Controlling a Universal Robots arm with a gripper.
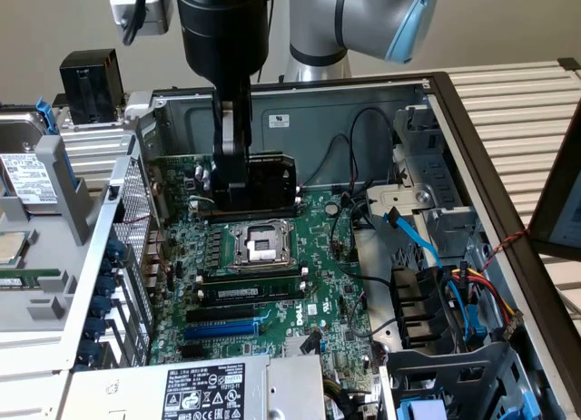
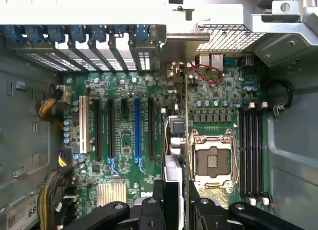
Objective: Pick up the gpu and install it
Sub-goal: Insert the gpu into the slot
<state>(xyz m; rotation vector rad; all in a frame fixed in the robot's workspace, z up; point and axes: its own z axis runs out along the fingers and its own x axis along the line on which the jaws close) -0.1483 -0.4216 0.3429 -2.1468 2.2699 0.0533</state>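
Jaws of my gripper point(image 1: 233, 182) stand partly closed, clamped on the gpu point(image 1: 272, 180), which hangs edge-on just beside the CPU socket point(image 2: 211, 160). White Dell lettering marks the motherboard point(image 1: 331, 288).

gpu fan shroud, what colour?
Black. The gpu shows that face best in the exterior view.

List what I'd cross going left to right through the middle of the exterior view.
Hard drive → perforated rear panel of the case → gpu held in the gripper → blue cable → dark panel at the right edge.
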